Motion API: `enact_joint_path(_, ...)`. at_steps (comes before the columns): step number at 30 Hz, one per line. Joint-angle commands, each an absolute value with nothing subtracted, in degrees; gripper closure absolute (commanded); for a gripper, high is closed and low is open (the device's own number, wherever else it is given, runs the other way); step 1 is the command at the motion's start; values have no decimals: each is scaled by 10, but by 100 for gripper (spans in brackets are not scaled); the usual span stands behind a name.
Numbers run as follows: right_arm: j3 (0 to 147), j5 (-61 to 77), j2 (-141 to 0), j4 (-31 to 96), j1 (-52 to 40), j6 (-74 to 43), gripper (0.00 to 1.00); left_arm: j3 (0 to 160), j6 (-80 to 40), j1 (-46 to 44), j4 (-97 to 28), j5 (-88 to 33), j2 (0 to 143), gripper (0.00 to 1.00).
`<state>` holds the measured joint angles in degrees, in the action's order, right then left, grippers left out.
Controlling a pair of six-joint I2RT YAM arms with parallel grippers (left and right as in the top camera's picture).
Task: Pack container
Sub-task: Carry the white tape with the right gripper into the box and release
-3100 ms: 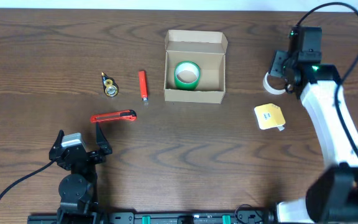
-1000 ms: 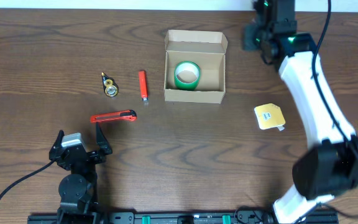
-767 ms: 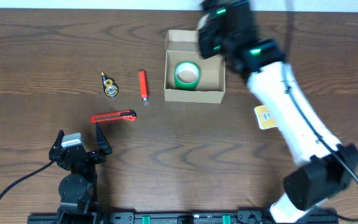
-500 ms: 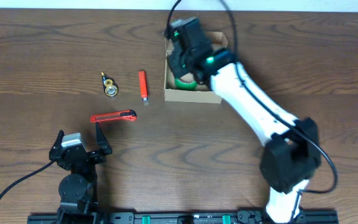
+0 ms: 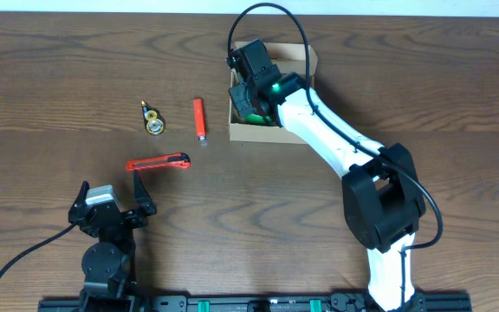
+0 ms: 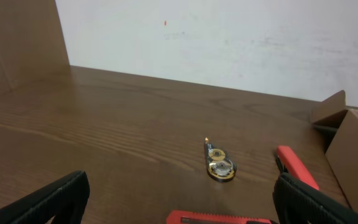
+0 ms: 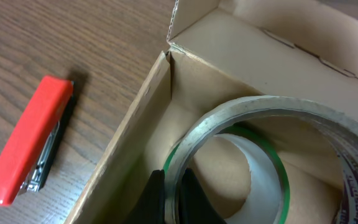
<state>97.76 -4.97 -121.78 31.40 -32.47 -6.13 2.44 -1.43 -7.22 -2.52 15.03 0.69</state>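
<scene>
1. The wooden bench (image 5: 59,69) carries everything.
2. The right arm (image 5: 336,143) reaches across to the container (image 5: 267,133), an open cardboard box at the far middle of the bench, lid flap folded back.
3. Inside the container lies a green tape roll (image 7: 266,186); a clear tape roll (image 7: 260,109) hangs tilted just above it, within the opening.
4. The right gripper (image 7: 169,186) has its jaws pinched on the clear tape roll's rim.
5. The left gripper (image 5: 112,192) sits at the near left, jaws spread wide, holding nothing.
6. Left of the container: a red utility knife (image 5: 158,162), a red stapler (image 5: 199,119) and a correction-tape dispenser (image 5: 153,121).
</scene>
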Motion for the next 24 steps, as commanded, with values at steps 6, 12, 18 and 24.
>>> enact_joint_path(6, 976, -12, -1229, 321, -327, -84, 99, 5, -8, -70, -32, 156, 3, 5)
enact_joint_path(12, 976, -5, -1228, 338, -328, -95, 99, 5, -8, -70, -32, 156, 3, 5)
enact_joint_path(18, 977, -6, -1224, 354, -338, -96, 99, 5, -8, -70, -32, 156, 3, 4)
enact_joint_path(24, 978, -11, -1224, 371, -342, -97, 99, 5, -8, -70, -32, 156, 3, 5)
